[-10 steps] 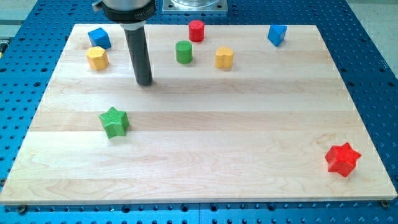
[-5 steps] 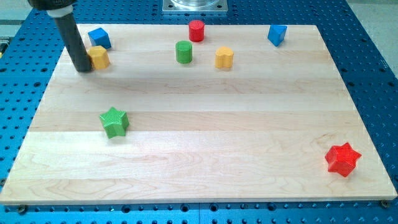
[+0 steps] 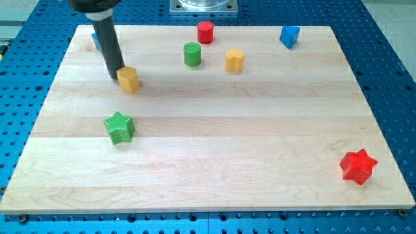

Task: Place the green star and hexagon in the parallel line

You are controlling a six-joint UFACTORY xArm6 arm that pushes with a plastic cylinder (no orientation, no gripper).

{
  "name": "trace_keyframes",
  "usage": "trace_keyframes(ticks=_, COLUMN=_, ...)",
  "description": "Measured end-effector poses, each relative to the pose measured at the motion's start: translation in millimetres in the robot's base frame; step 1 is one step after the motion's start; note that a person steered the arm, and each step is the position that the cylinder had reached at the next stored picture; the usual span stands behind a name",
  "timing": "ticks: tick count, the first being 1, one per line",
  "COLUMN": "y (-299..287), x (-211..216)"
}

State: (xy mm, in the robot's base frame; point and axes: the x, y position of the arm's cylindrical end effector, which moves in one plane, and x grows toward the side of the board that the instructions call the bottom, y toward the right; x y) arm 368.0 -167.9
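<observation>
My tip point(image 3: 117, 77), a bare rod with no jaws, touches the yellow hexagon point(image 3: 129, 79) near the table's top-left corner; next, nudge it level with the green star point(image 3: 119, 127)

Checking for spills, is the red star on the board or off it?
On: the red star sits inside the wooden board, near its bottom-right corner.

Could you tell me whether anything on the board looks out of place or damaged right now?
Nothing looks damaged or spilled. My tip rests against the upper-left side of a yellow hexagon, which sits above the green star. The rod hides most of a blue block at the view's top left. The red star sits alone near the bottom-right corner.
</observation>
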Motion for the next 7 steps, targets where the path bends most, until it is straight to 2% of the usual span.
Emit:
trace_keyframes(ticks=1, y=17, x=41)
trace_keyframes(ticks=3, y=104, x=49)
trace_keyframes(ticks=5, y=191, x=123)
trace_keyframes(ticks=6, y=213, x=85)
trace_keyframes(ticks=7, y=287, x=42)
